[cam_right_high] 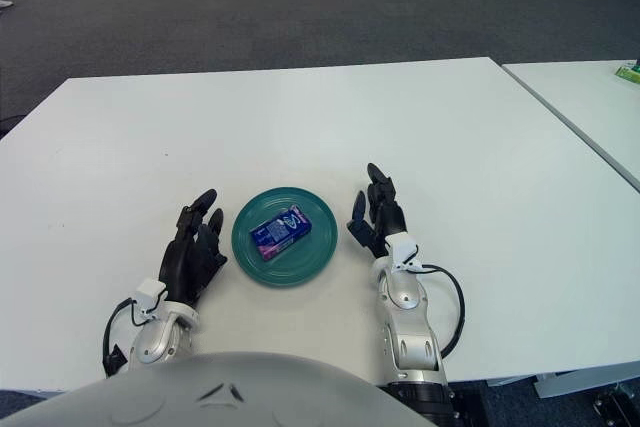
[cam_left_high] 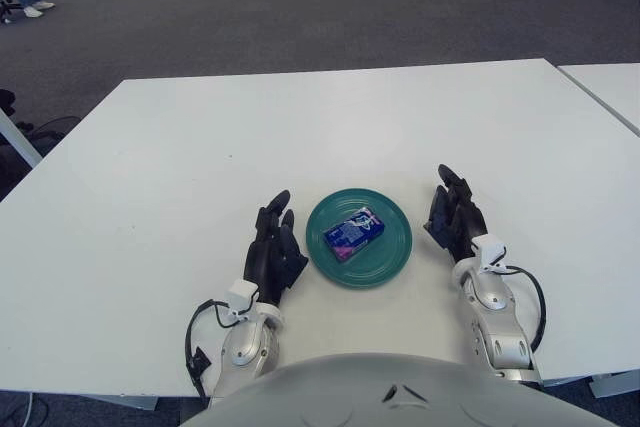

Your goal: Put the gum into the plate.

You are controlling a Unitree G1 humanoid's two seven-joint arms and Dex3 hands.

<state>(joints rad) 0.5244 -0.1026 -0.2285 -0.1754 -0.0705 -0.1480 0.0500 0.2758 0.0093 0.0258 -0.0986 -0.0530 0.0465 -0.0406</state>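
A blue gum pack (cam_left_high: 354, 232) lies inside the green plate (cam_left_high: 390, 256) near the table's front middle. It shows in the right eye view too, gum pack (cam_right_high: 279, 232) on the plate (cam_right_high: 310, 269). My left hand (cam_left_high: 274, 244) is just left of the plate, fingers stretched out and holding nothing. My right hand (cam_left_high: 454, 212) is just right of the plate, fingers stretched out and holding nothing. Neither hand touches the plate or the gum.
The white table (cam_left_high: 300, 127) spreads wide behind the plate. A second white table (cam_left_high: 610, 82) adjoins at the right. Grey carpet floor lies beyond, with equipment at the far back.
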